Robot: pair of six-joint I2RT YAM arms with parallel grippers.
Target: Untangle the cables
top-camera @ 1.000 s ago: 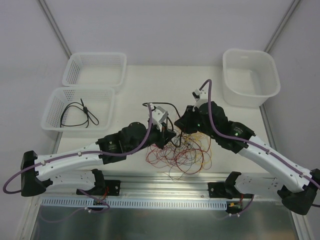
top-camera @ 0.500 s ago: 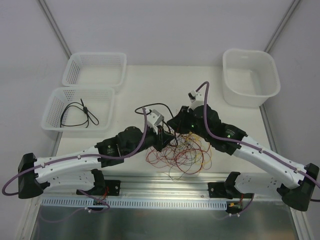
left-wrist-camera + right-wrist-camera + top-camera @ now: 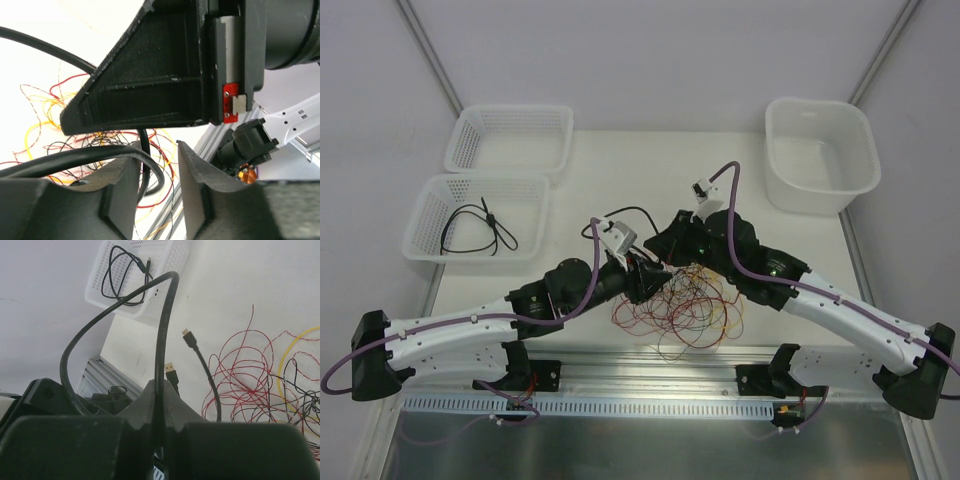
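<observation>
Beside tangle (image 3: 685, 310): right tool (image 3: 161, 392) pinches black cable (image 3: 162, 330), left tool (image 3: 160, 165) parted.

A robotics lab: plain white enclosure walls (image 3: 650, 60), aluminium rail (image 3: 650, 362), arms (image 3: 470, 328) bolted to a table (image 3: 650, 160).

A white mesh basket (image 3: 466, 146) sat at the table's (image 3: 620, 165) far left, with a second mesh basket (image 3: 420, 228) just in front of it. A deep white tub (image 3: 790, 195) stood at the far right corner. An aluminium rail (image 3: 650, 366) ran along the near edge.
</observation>
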